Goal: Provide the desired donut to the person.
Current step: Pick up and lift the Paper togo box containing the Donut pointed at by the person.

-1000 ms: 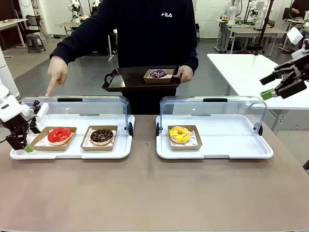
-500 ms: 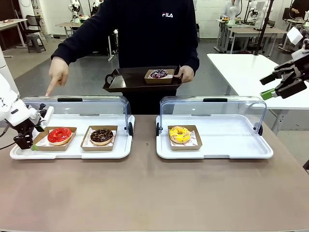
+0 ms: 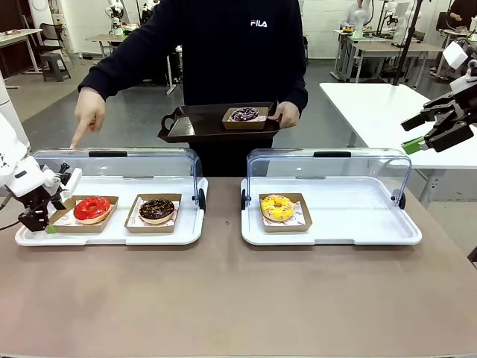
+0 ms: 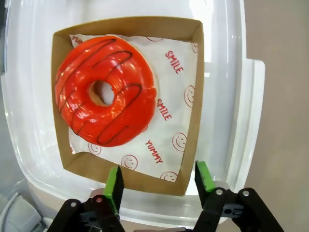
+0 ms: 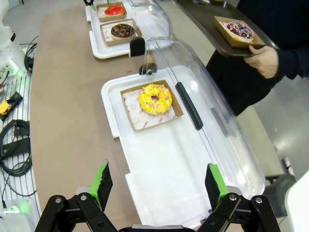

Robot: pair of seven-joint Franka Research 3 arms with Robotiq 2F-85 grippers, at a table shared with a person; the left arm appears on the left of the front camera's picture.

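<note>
Your left gripper (image 4: 157, 174) moved in beside the box (image 4: 194, 96) with the red donut (image 4: 106, 92).
Its jaws sit apart at the box edge. Your right gripper (image 5: 157, 169) is wide open.

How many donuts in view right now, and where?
4. Red donut and chocolate donut in the left display tray, yellow donut in the right display tray, purple-iced donut on the black tray the person holds. None seem hidden.

Left tray (image 3: 186, 218), right tray (image 3: 358, 212) side by side on table (image 3: 223, 298) — person (image 3: 231, 52) behind.
</note>
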